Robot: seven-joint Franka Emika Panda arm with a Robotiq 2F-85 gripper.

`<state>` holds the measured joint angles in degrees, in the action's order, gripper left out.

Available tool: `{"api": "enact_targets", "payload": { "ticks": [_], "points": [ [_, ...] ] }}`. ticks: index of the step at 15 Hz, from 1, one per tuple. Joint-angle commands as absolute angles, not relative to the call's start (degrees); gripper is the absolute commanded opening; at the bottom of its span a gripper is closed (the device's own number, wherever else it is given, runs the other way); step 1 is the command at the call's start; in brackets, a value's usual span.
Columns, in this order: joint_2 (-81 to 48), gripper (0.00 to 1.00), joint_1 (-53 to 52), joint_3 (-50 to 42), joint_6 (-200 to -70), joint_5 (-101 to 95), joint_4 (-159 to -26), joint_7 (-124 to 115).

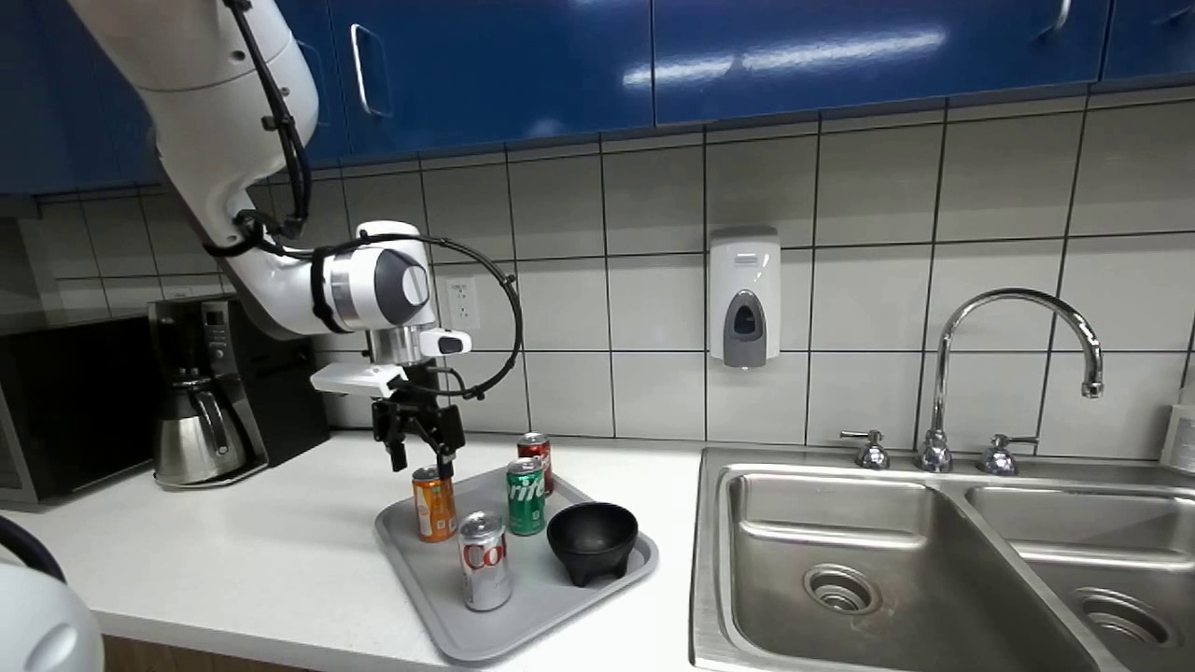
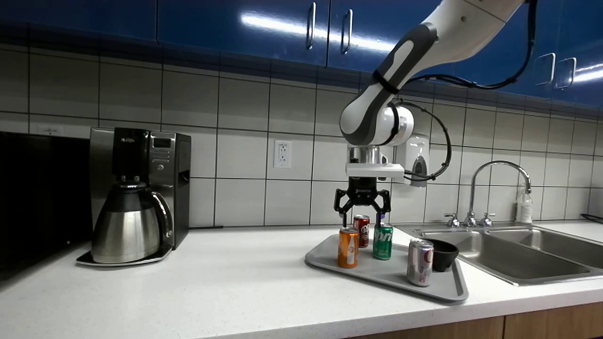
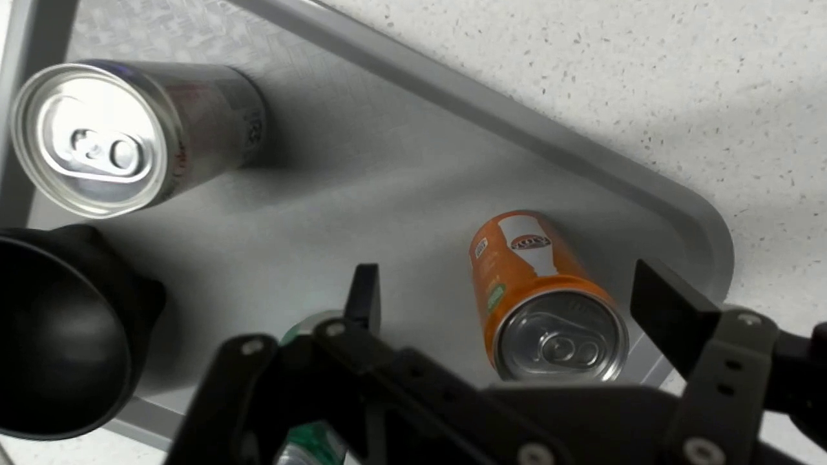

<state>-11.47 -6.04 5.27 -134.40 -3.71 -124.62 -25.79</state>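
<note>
My gripper (image 1: pixel 422 459) is open and empty, pointing down over the orange can (image 1: pixel 434 509). It also shows in an exterior view (image 2: pixel 361 224). In the wrist view the gripper's fingers (image 3: pixel 515 294) stand on either side of the upright orange can (image 3: pixel 523 258), with gaps on both sides. The can stands near a corner of the grey tray (image 1: pixel 425 579). A green Sprite can (image 2: pixel 382 245) stands close by, mostly hidden behind a finger in the wrist view. A silver Diet Coke can (image 3: pixel 200 123) and a black bowl (image 3: pixel 58 361) are farther off on the tray.
A dark red can (image 2: pixel 361 231) stands at the tray's back, out of the wrist view. A double sink (image 1: pixel 840 532) with a tall faucet (image 1: pixel 1018 299) lies beside the tray. A coffee maker (image 2: pixel 136 197) stands at the opposite side. Blue cabinets (image 1: pixel 504 65) hang above.
</note>
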Motion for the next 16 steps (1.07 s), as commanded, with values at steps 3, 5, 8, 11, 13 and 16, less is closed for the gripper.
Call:
{"api": "enact_targets", "payload": {
  "ticks": [3, 5, 8, 11, 13, 16],
  "points": [
    [-16.34, 1.00, -8.50, 3.51, -132.71, -4.69, -119.34, -27.49],
    [-17.69, 1.00, -9.13, 3.08, -132.58, -4.88, -118.03, -27.77],
    [-19.74, 1.00, -10.02, 2.45, -132.02, -4.88, -116.02, -27.81],
    [-21.45, 1.00, -10.79, 1.67, -131.79, -5.03, -114.47, -28.07],
    [-22.33, 1.00, -11.26, 1.15, -131.72, -5.12, -113.70, -28.22],
    [-23.57, 1.00, -11.73, 0.48, -131.41, -5.00, -112.61, -28.27]
  ]
}}
